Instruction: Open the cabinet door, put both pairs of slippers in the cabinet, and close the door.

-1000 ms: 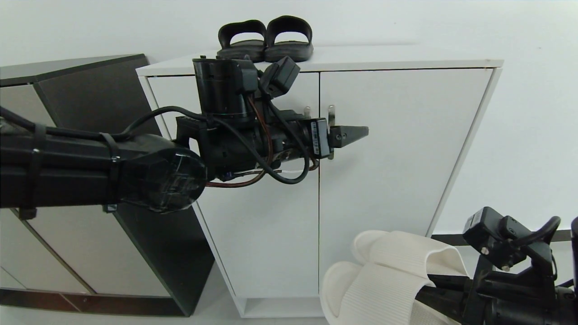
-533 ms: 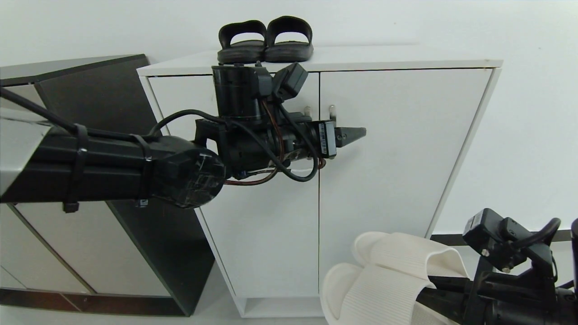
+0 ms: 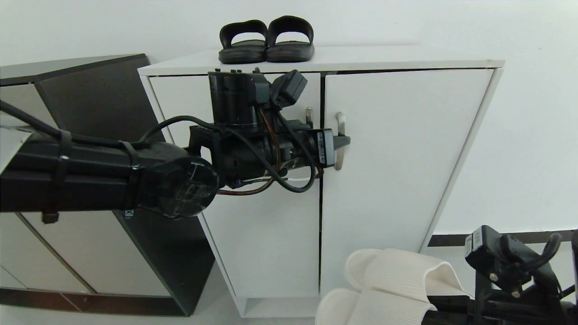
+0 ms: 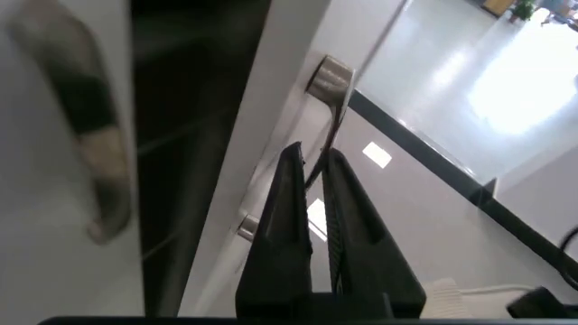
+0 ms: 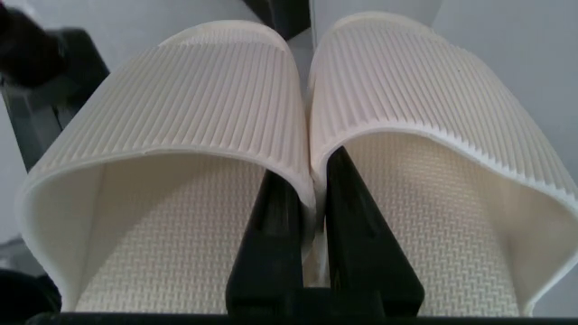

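We see the left hand (image 4: pixel 313 153) with its two fingers pinched close together on the thin metal handle (image 3: pixel 340 121) of the right door (image 3: pixel 397 158). The handle sits between the fingers. That door is open just a crack, and a dark gap (image 3: pixel 322 90) shows between it and the left door (image 3: pixel 266 234). The left door is shut.

The right hand (image 5: pixel 312 217) is low down, in front of the bottom of the right door. Its fingers squeeze the inner sides of the two white slippers (image 5: pixel 181 117) together, one slipper on each side. The slippers' toes point toward the white cabinet (image 3: pixel 406 58).

The black slippers (image 3: pixel 266 40) sit side by side on top of the cabinet, above the left hand. A dark cabinet (image 3: pixel 90 85) stands just beside the white one, on the left.
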